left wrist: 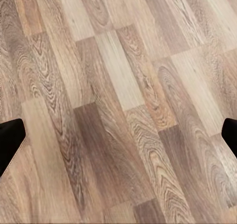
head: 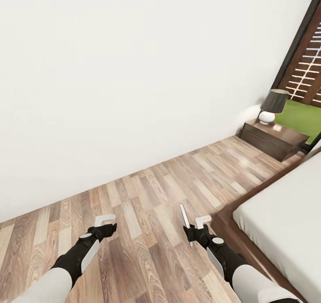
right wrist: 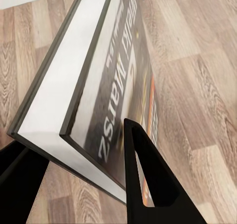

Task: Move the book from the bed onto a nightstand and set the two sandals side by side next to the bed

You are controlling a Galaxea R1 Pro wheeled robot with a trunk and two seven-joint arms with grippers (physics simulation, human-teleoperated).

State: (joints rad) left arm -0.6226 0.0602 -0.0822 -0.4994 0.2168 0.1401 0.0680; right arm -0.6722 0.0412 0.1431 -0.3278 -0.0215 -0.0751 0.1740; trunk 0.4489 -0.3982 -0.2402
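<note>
From the head camera I look down over both arms at the brown wood-plank floor (head: 147, 191) and a plain white wall (head: 133, 62). My right gripper (head: 195, 225) has its fingers closed on the thin dark-covered hardcover book (head: 184, 217), which stands edge-on above the floor, just beside the corner of the low dark-brown-framed bed (head: 232, 225) with its light-grey mattress. My left gripper (head: 106, 221) hangs over bare floor with nothing in it. Farther off, by the wall, sits the low dark-brown wooden nightstand (head: 274, 139) carrying a white-based lamp with a dark shade (head: 272, 106); behind it is a tall dark-framed window (head: 307, 66).

On the left wrist camera I see floor planks, with the black fingertips (left wrist: 10, 142) spread far apart at the picture's edges and nothing between them.

On the right wrist camera the book (right wrist: 113, 85) is pinched between the black fingers (right wrist: 148, 179), white lettering and an orange band showing on its cover, its white page block facing me.
</note>
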